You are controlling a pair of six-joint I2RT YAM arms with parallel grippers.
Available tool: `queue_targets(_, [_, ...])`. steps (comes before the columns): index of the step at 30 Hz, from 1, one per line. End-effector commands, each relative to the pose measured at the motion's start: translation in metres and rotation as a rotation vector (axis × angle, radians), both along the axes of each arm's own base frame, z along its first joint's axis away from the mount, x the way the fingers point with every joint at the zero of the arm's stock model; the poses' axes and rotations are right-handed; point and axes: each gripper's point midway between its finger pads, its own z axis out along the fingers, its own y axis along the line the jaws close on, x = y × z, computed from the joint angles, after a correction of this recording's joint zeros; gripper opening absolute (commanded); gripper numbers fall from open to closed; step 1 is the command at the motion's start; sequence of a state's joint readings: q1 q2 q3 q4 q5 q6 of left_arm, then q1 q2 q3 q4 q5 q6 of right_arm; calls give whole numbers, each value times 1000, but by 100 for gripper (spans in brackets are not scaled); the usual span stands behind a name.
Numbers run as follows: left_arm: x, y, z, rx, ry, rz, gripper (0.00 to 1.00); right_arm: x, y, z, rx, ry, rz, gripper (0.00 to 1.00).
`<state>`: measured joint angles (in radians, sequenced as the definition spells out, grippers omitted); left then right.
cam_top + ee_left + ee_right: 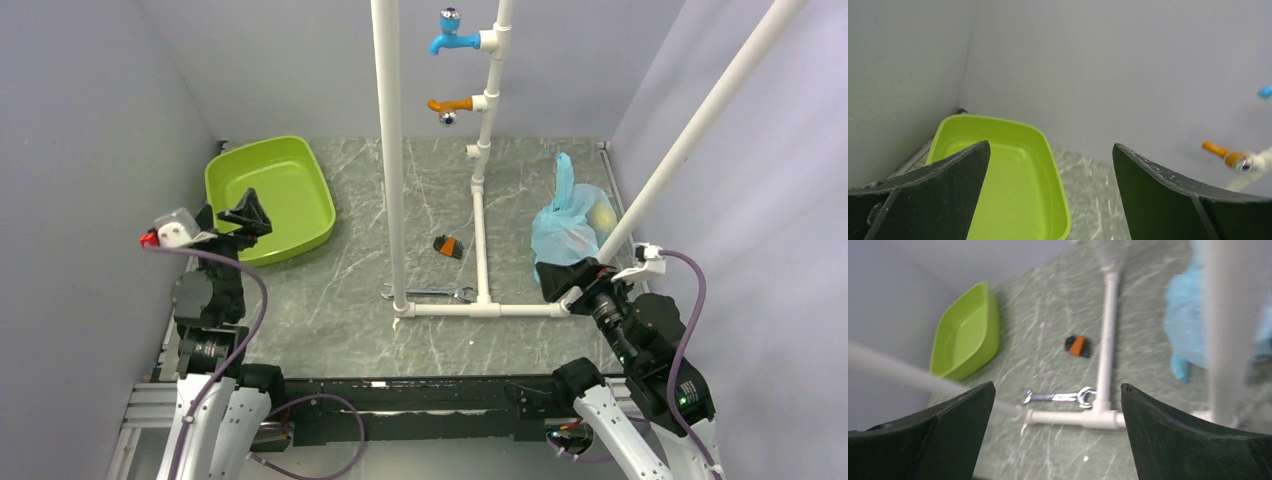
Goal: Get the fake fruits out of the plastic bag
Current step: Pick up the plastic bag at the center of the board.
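The light-blue plastic bag (568, 228) stands at the right of the table, its handles pointing up. A yellow fake fruit (602, 215) shows through its side; the other fruits are hidden. My right gripper (572, 281) hovers just in front of the bag, open and empty. In the right wrist view the bag (1188, 322) is a blur at upper right, and the right gripper (1056, 385) stands wide above the pipe. My left gripper (247, 213) is open and empty at the near edge of the tray, far from the bag. Its jaws (1050, 146) stand wide apart.
A lime-green tray (225, 180) (1060, 200) (990, 325) lies at back left. A white pipe frame (480, 310) (1108, 340) with blue (452, 38) and orange (450, 104) taps stands mid-table. A wrench (430, 292) (1055, 396) and an orange-and-black tool (447, 246) (1078, 346) lie beside it.
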<state>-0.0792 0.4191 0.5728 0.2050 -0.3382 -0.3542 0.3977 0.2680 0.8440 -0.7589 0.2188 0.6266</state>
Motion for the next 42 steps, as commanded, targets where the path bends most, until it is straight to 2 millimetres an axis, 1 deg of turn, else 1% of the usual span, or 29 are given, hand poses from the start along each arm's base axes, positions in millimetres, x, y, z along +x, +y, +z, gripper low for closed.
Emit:
queue_targets(1, [14,-24,-21,122,175,-123,99,-22,58,32,-60,-165,403,100])
queue_targets(3, [15,-33,-21,165,186,-171,99,-27,76,30,-93,-155,529,100])
queue_targets(5, [13,-40,-20,199,169,-208,99,-24,91,24,-108,-106,622,100])
queue_targets(7, [10,-45,-19,223,147,-230,99,-8,102,7,-115,-1,659,100])
queue_targets(12, [10,-45,-21,236,148,-231,99,35,128,-18,-102,154,663,100])
queue_targets(15, [13,-44,-25,235,169,-228,99,62,139,-33,-219,218,536,100])
queue_targets(16, [14,-45,-26,237,175,-229,99,69,148,-44,-291,252,500,100])
queue_targets(18, [17,-46,-29,239,186,-236,99,87,141,-49,-412,271,331,100])
queue_targets(20, [18,-47,-31,242,194,-243,99,102,134,-60,-508,282,214,100])
queue_targets(23, [21,-49,-33,242,204,-253,99,126,118,-81,-652,313,59,100])
queue_targets(25, [21,-50,-33,246,209,-260,99,142,104,-90,-773,336,-55,100])
queue_targets(26, [22,-51,-34,246,210,-262,99,150,93,-90,-835,344,-140,100])
queue_targets(27, [22,-51,-34,247,211,-264,99,158,87,-94,-883,362,-188,99])
queue_targets(29, [22,-52,-35,249,211,-269,99,175,76,-97,-932,398,-266,99])
queue_targets(31, [23,-53,-36,251,215,-272,99,194,71,-107,-991,431,-289,99])
queue_targets(33, [24,-53,-37,253,220,-275,99,206,61,-122,-1063,497,-314,99])
queue_targets(35, [24,-53,-37,253,225,-274,99,202,45,-140,-1129,596,-366,99])
queue_targets(37, [24,-53,-37,252,225,-275,99,191,37,-162,-1152,659,-387,99])
queue_targets(39, [25,-55,-36,254,222,-284,99,173,28,-185,-1125,705,-409,99])
queue_targets(42, [24,-57,-34,253,217,-292,99,147,18,-209,-1030,720,-418,97])
